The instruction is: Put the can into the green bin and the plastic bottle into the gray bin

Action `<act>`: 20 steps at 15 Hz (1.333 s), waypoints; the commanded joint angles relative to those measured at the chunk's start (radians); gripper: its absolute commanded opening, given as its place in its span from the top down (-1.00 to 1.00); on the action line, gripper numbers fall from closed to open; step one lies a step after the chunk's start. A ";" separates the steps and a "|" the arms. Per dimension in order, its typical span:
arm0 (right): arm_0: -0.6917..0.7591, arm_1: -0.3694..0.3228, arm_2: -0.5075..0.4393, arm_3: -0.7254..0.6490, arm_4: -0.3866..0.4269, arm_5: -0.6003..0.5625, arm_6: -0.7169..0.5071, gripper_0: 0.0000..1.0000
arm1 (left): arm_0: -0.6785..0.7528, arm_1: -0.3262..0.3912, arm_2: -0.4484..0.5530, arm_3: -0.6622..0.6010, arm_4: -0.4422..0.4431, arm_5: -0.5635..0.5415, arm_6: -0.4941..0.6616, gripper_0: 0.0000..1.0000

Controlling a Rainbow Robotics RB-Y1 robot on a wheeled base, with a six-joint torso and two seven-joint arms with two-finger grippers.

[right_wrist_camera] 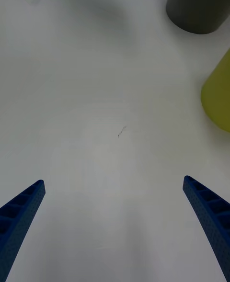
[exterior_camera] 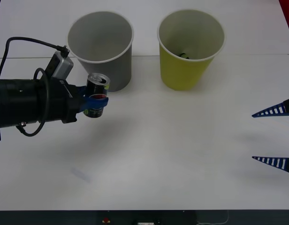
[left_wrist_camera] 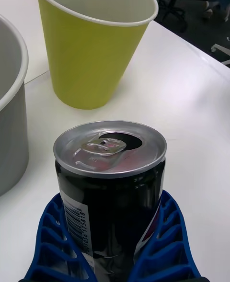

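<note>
Left wrist view: left gripper [left_wrist_camera: 112, 243] jaws pinching can [left_wrist_camera: 111, 186], barcode label, no readable brand | right gripper [exterior_camera: 274, 137] jaws spread

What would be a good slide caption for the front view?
Left gripper holds the can upright beside the gray bin, green bin farther right; right gripper waits open.

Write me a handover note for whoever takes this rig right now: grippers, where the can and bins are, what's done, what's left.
Left gripper: jaws shut on the can, held upright in front of the gray bin.
Right gripper: jaws open, idle over bare table at the right edge.
Green bin stands right of the gray bin; something small and dark lies inside it, too unclear to identify.
Done: can grasped.
Left: carry the can rightward over the green bin and release. The plastic bottle still needs locating; its step cannot be confirmed from here.
</note>
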 commanded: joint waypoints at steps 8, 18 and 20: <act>0.000 0.000 0.000 0.000 0.000 0.000 0.000 -1.00 | -0.449 -0.183 -0.001 -0.025 -0.280 -0.445 0.221 1.00; 0.000 0.000 0.000 0.000 0.000 0.000 0.000 -1.00 | -0.907 -0.334 -0.309 0.312 -0.542 -0.434 0.289 1.00; 0.000 0.000 0.000 0.000 0.000 0.000 0.000 -1.00 | -0.975 -0.395 -0.332 0.413 -0.595 -0.420 0.289 1.00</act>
